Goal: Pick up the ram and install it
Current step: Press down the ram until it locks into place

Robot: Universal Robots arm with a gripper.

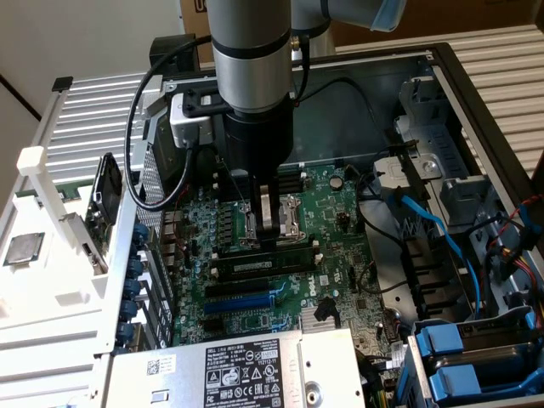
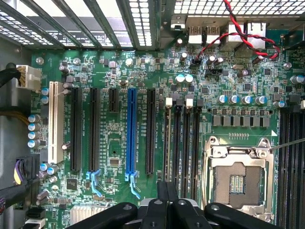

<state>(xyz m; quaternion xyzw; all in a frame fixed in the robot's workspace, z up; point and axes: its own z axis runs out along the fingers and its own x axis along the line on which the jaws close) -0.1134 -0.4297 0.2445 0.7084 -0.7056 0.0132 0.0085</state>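
The ram (image 1: 255, 266), a long dark stick with a pale label, stands on edge in a black memory slot on the green motherboard (image 1: 340, 212). In the wrist view the ram (image 2: 167, 138) is a thin strip in the slot closest to the expansion slots. My gripper (image 1: 269, 240) hangs straight down just over the ram's middle. Its dark fingers (image 2: 161, 200) are shut together in line with that slot, my gripper (image 2: 167, 194) showing nothing between them. Whether the tips touch the ram's top edge I cannot tell.
An open processor socket (image 2: 236, 183) lies beside the memory slots. A blue expansion slot (image 2: 131, 133) and black ones run parallel. A silver processor chip (image 1: 23, 248) rests on the white rack at the exterior view's left. Blue cables (image 1: 433, 225), drive bays and a power supply (image 1: 238, 365) crowd the case.
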